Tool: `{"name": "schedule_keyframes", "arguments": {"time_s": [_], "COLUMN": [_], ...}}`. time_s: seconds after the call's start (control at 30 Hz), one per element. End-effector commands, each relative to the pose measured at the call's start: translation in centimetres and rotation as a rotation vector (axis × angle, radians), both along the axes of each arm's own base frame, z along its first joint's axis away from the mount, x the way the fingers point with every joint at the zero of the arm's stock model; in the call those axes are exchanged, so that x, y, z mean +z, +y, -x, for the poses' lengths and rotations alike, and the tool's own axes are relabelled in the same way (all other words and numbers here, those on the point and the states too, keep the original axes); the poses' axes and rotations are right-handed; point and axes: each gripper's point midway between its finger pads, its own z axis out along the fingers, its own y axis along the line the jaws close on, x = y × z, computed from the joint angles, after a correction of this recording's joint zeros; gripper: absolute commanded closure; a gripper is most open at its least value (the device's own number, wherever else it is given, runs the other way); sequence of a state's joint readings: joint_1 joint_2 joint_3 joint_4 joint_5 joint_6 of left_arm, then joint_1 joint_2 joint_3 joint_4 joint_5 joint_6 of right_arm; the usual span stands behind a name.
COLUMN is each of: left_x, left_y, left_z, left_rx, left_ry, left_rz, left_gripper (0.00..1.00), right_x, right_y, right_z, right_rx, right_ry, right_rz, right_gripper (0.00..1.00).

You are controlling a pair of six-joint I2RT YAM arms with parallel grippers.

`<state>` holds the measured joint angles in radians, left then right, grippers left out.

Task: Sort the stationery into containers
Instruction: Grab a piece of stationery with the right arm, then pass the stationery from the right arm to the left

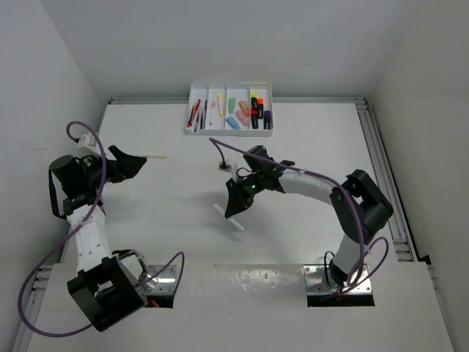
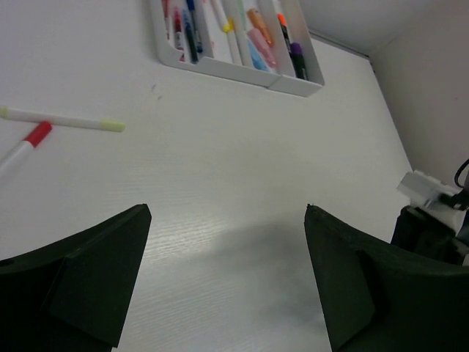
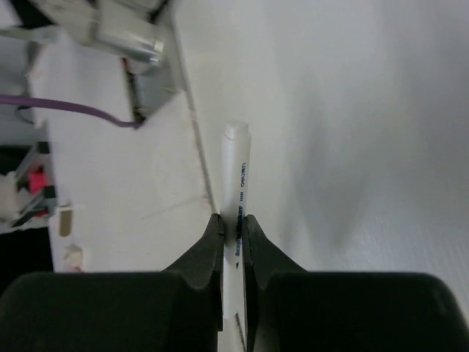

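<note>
Mid-table, far from the tray [image 1: 220, 133], right tool [image 3: 233, 224] clamps white pen [image 3: 236, 165]; left tool [image 2: 227, 213] gapes.

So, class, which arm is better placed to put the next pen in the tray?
Right: the right end effector is shut on a white pen; the left end effector is open and empty.

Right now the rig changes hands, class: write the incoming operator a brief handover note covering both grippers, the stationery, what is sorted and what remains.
Left gripper: open, holding nothing.
Right gripper: shut on a white pen, well short of the tray.
Tray: at the far edge, already holding pens and highlighters.
Loose: a yellow-tipped pen and a red-capped pen, lying ahead of the left gripper.
Left to do: tray the held pen, then those two.
</note>
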<state>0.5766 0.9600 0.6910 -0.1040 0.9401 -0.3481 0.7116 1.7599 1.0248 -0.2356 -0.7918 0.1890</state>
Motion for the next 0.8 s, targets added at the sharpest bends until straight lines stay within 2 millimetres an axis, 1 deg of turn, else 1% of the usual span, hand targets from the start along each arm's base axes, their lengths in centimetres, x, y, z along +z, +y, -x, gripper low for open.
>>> {"name": "schedule_keyframes", "arguments": {"time_s": [0.0,0.03,0.07,0.17,0.27,0.43,0.47,0.6,0.67,0.7,0.73,0.77], "left_x": [2.5,2.5,2.2,2.3,2.6,2.7,2.6,2.6,2.7,3.0,2.3,2.4], "left_y": [-2.4,-2.7,-3.0,-3.8,-4.8,-6.5,-6.7,-7.6,-8.4,-9.2,-9.6,-11.0], "left_z": [0.1,0.1,0.2,0.3,0.4,0.5,0.5,0.8,1.1,1.8,2.1,3.6], "left_rx": [-0.133,-0.142,-0.151,-0.177,-0.214,-0.276,-0.284,-0.325,-0.387,-0.465,-0.531,-0.666], "left_ry": [-0.13,-0.134,-0.13,-0.152,-0.169,-0.179,-0.177,-0.183,-0.2,-0.218,-0.223,-0.242], "left_rz": [-0.014,-0.012,-0.002,-0.006,-0.011,0.001,0.002,0.006,-0.007,-0.011,-0.036,-0.024], "left_gripper": [0.08,0.08,0.08,0.1,0.11,0.11,0.11,0.11,0.11,0.11,0.12,0.13], "right_x": [6.7,7.2,8.2,9.9,11.1,12.4,12.7,13.0,13.1,13.1,13.2,13.3], "right_y": [1.7,1.7,1.7,1.6,1.6,1.4,1.5,1.5,1.5,1.5,1.5,1.5], "right_z": [1.1,1.4,1.7,2.3,2.4,2.5,2.4,2.2,2.2,2.2,2.1,2.2], "right_rx": [0.113,0.125,0.145,0.178,0.196,0.203,0.212,0.213,0.211,0.212,0.214,0.215], "right_ry": [0.01,0.021,0.039,0.065,0.088,0.139,0.126,0.136,0.14,0.14,0.143,0.146], "right_rz": [-0.271,-0.288,-0.316,-0.36,-0.392,-0.427,-0.444,-0.451,-0.451,-0.453,-0.454,-0.452], "right_gripper": [1.0,1.0,1.0,1.0,1.0,1.0,1.0,1.0,1.0,1.0,1.0,1.0]}}
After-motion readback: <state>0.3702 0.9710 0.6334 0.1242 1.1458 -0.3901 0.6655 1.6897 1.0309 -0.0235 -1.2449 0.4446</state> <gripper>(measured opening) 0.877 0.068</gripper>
